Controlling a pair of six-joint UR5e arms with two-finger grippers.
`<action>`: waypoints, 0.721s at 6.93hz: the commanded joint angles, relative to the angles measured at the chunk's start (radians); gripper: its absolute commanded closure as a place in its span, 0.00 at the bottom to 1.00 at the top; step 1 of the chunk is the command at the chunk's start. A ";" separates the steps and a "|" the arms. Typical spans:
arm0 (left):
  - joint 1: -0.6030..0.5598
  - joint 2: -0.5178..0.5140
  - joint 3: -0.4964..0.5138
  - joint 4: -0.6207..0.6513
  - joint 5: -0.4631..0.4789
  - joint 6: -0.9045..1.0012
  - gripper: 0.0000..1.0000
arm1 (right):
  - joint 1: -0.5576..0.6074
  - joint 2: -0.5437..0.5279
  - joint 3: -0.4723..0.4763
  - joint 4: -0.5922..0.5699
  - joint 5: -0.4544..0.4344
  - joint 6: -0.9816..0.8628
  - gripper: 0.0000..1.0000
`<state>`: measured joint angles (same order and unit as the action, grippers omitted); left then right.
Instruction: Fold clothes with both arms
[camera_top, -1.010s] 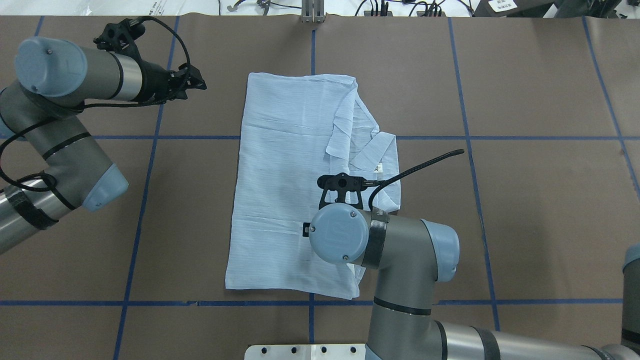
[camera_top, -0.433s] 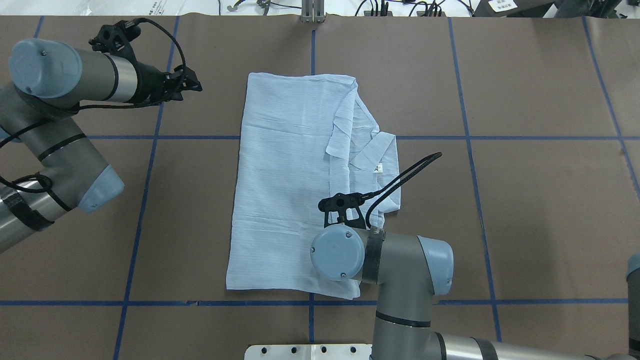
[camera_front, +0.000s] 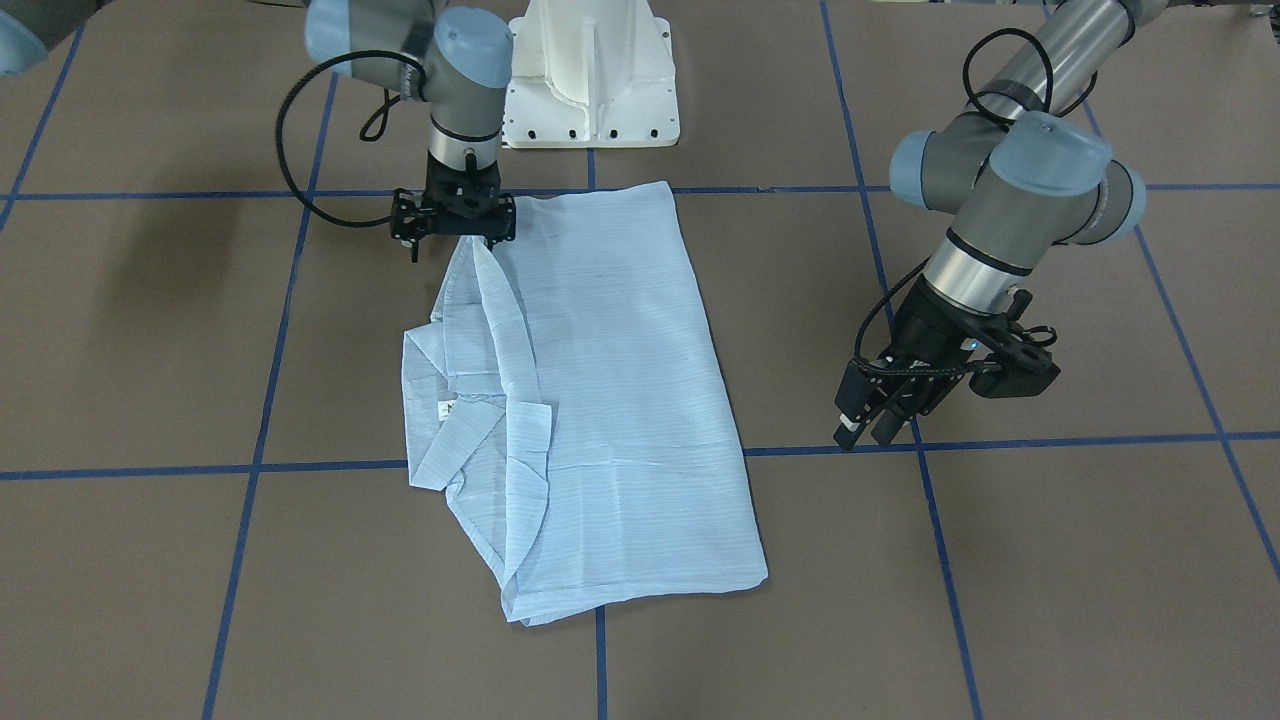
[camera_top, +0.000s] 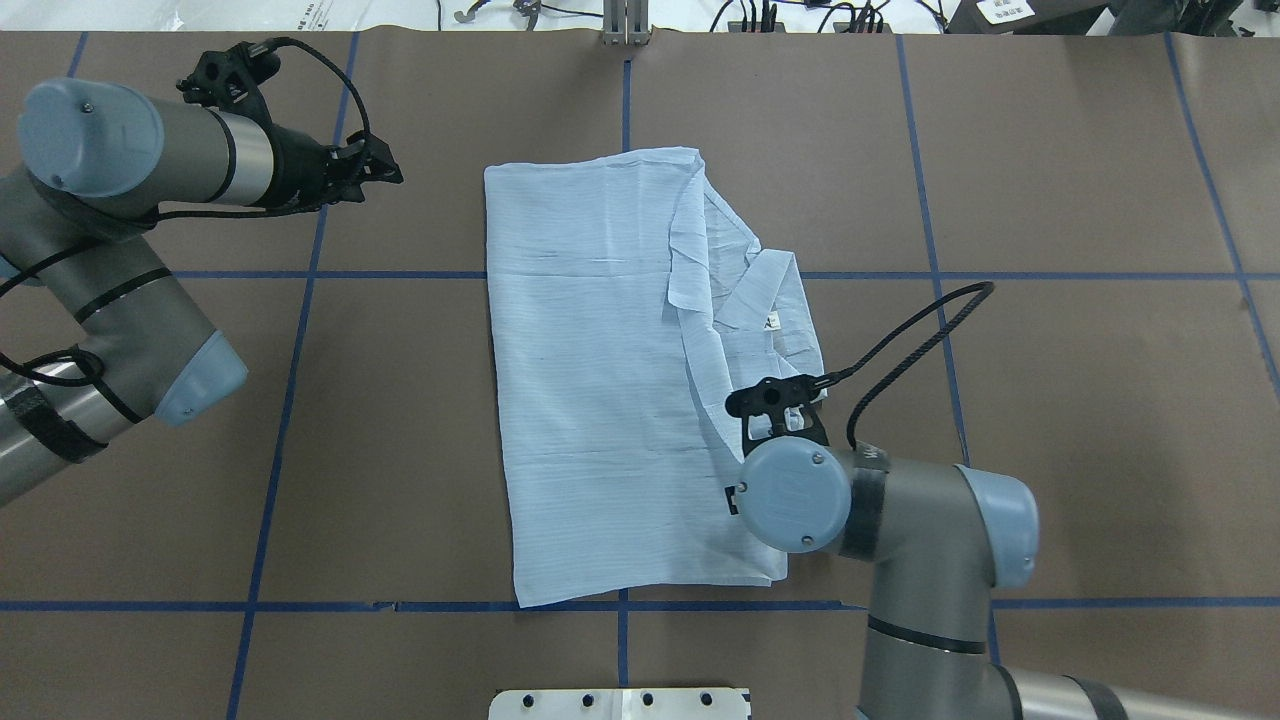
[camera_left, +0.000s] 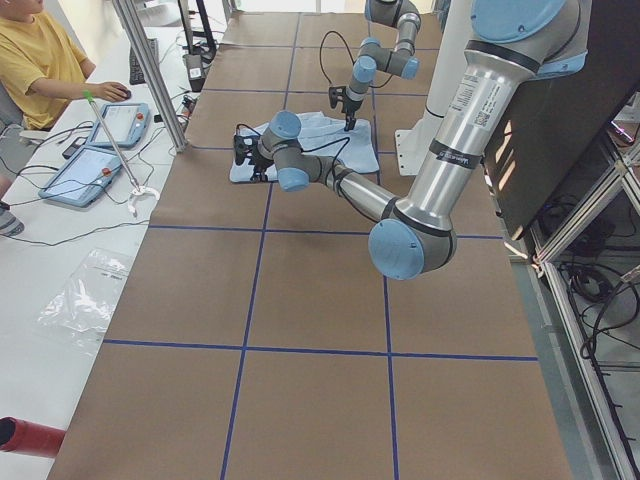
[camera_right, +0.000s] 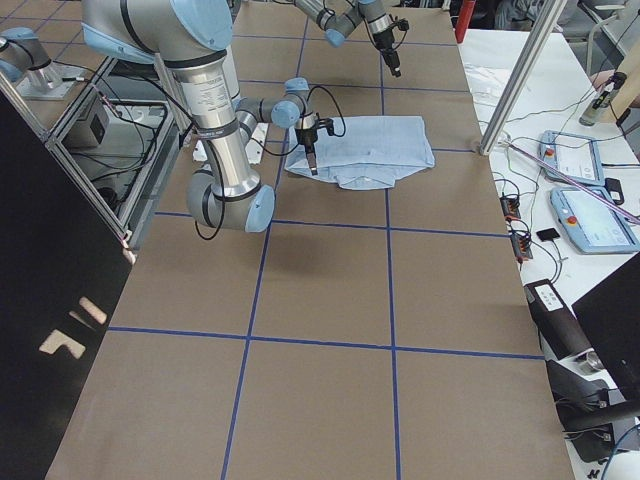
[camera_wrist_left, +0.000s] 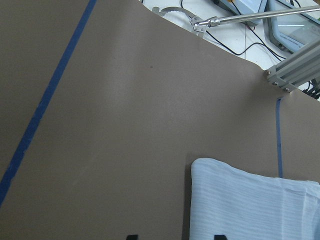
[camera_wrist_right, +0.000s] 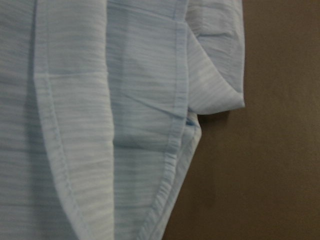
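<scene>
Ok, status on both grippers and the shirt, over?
Left gripper off the cloth, fingers part open. Right gripper down on the shirt near corner, fingers wide open. Shirt partly folded. Nothing in the way.

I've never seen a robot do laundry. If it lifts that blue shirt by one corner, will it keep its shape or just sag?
Probably sag. The shirt looks thin, its layers lying flat and creased on the table. It seems light, so a pinch could lift it. The folded flap by the right tool may fall open.
</scene>
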<state>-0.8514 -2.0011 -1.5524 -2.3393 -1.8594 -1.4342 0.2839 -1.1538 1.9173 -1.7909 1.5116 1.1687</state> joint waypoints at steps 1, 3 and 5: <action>0.000 0.001 0.002 -0.002 0.002 0.000 0.41 | 0.004 -0.073 0.068 -0.002 -0.004 0.009 0.00; 0.000 -0.001 -0.003 -0.002 0.002 0.000 0.41 | 0.009 -0.147 0.092 0.005 -0.008 0.049 0.00; 0.000 -0.001 -0.003 -0.002 0.002 0.000 0.41 | 0.004 -0.127 0.131 0.011 -0.005 0.174 0.00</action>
<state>-0.8514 -2.0017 -1.5550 -2.3409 -1.8577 -1.4343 0.2910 -1.2907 2.0298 -1.7846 1.5058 1.2735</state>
